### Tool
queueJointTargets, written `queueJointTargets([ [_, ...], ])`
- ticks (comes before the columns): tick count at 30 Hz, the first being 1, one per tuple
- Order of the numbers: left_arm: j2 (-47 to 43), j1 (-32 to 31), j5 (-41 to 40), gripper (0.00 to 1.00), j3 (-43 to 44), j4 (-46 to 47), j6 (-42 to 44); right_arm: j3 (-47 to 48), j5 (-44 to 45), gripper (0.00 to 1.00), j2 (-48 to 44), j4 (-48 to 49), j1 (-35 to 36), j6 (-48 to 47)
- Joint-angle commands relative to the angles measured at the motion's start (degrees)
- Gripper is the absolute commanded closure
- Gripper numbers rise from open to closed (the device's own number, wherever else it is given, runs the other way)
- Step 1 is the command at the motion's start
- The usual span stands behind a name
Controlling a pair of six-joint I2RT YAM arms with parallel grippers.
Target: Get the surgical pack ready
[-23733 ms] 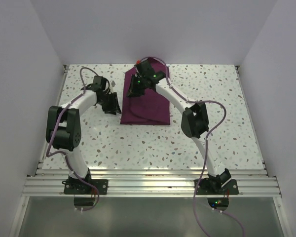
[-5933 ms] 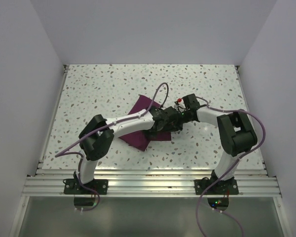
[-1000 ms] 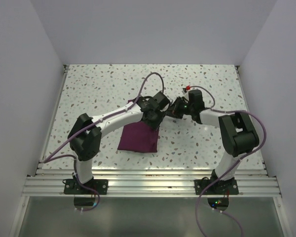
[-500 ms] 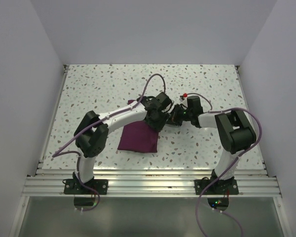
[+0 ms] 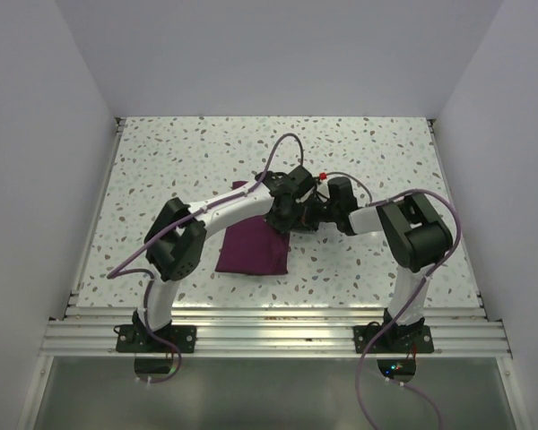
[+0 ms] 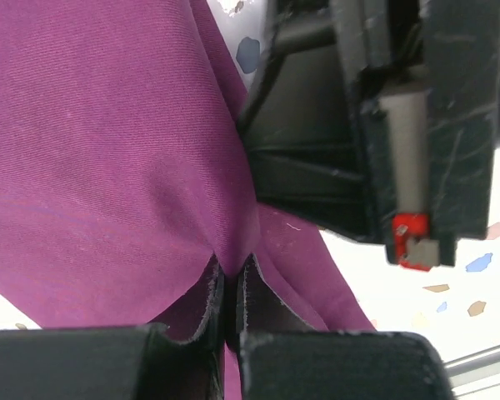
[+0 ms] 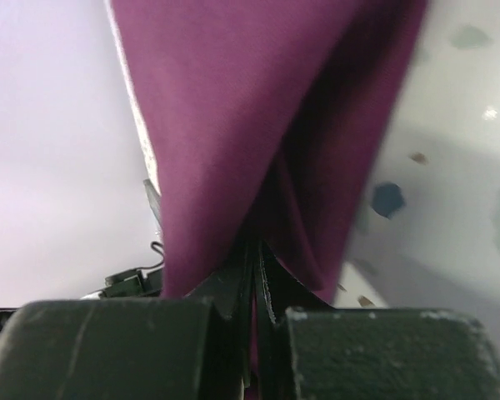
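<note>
My left pincer (image 6: 231, 300) and right pincer (image 7: 254, 271) each pinch the folded purple cloth (image 5: 251, 251) close together, so they could bump or tug the fold open.

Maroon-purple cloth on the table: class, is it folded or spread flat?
Folded: the maroon-purple cloth lies as a small rectangular bundle, pinched by the left hand and right hand.

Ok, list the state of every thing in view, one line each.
maroon cloth: folded, lying on the table, its far right part pinched by both claws.
left claw: shut on the maroon cloth.
right claw: shut on the maroon cloth.
</note>
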Motion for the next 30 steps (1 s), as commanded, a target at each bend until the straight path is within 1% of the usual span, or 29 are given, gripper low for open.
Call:
queueJointTargets([
  [1,-1.1,0.24,-0.36,1.0,2.94,0.38,0.32,-0.02,-2.45,1.0,0.74,10.6,1.04,4.26],
  [5,-1.63,0.15,0.69,1.0,3.81,-0.32,0.23,-1.07,-2.01,1.0,2.67,16.52,2.79,8.14],
  [9,-3.12,0.15,1.92,1.0,4.78,0.03,0.05,-1.69,0.36,1.0,6.36,25.47,5.43,14.01],
  [11,-3.74,0.15,2.54,1.0,5.75,-0.23,0.14,-3.69,3.68,1.0,9.35,35.99,6.93,17.44],
  [12,-3.83,0.24,2.63,1.0,6.01,-0.32,0.23,-4.5,5.18,1.0,10.23,45.26,7.37,21.55],
  [15,-3.92,0.24,3.07,1.0,5.93,-0.5,0.32,-4.24,10.01,1.0,14.1,50.96,9.3,25.44],
  [19,-4.0,0.15,2.9,1.0,5.14,-0.67,0.58,-2.13,10.04,1.0,13.58,46.42,10.45,22.38],
  [21,-4.27,0.24,2.37,1.0,4.26,-0.41,0.93,-2.39,9.16,1.0,12.35,46.5,10.1,21.16],
  [23,-4.62,0.41,2.37,1.0,2.59,0.2,1.19,-1.7,5.21,1.0,12.96,50.17,9.48,22.37],
  [24,-4.79,0.5,2.45,1.0,2.24,0.55,1.11,-1.69,4.15,1.0,14.01,54.8,9.31,25.34],
  [26,-4.8,0.59,2.45,1.0,1.8,0.64,1.19,-3.26,2.48,1.0,13.76,56.07,8.52,26.07],
  [30,-4.79,0.76,1.93,1.0,1.36,0.64,1.63,-5.03,-0.25,1.0,8.93,50.21,8.34,20.72],
])
